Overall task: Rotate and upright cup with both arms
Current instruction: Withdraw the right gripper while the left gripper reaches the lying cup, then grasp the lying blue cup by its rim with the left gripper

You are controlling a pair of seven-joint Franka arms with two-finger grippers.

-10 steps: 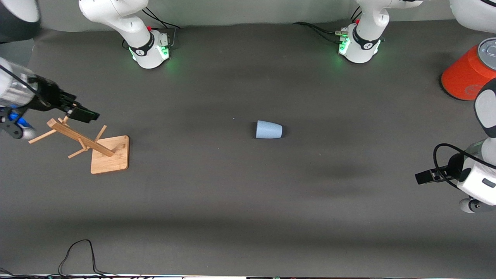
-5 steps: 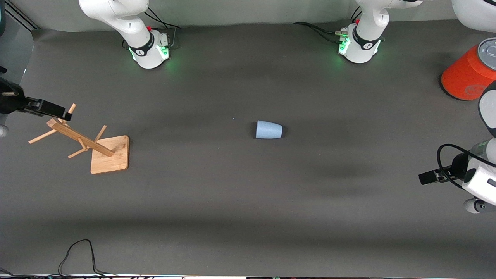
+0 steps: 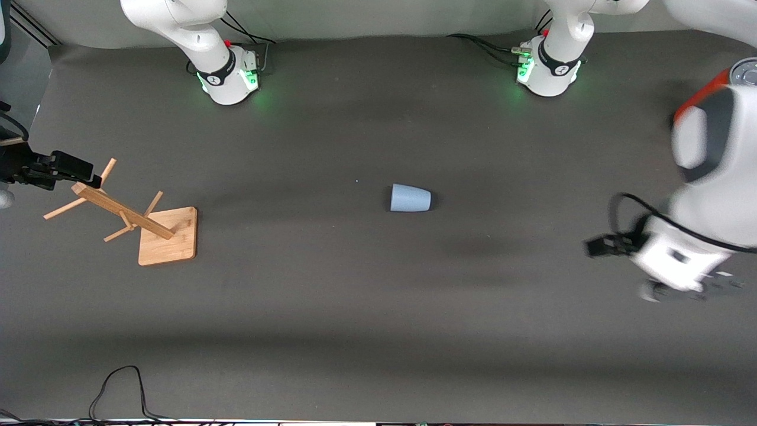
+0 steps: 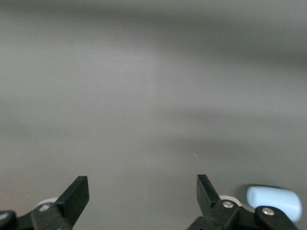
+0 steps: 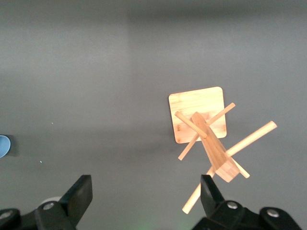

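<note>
The pale blue cup [image 3: 409,198] lies on its side in the middle of the table, its wider end toward the right arm's end. It also shows in the left wrist view [image 4: 274,201] and as a sliver in the right wrist view [image 5: 4,146]. My left gripper [image 3: 597,245] is open and empty over bare table toward the left arm's end, well apart from the cup; its fingers show wide apart in the left wrist view [image 4: 141,187]. My right gripper [image 3: 74,167] is open and empty above the wooden rack's top pegs; the right wrist view [image 5: 145,187] shows it empty.
A wooden peg rack [image 3: 133,222] on a square base stands toward the right arm's end; it also shows in the right wrist view [image 5: 206,134]. An orange-red cylinder [image 3: 701,94] with a grey top is mostly hidden by the left arm. A black cable [image 3: 118,384] lies at the near edge.
The left arm has swung in toward the cup. The right gripper has drawn back toward its table end, above the rack's top. The cup has not moved.
</note>
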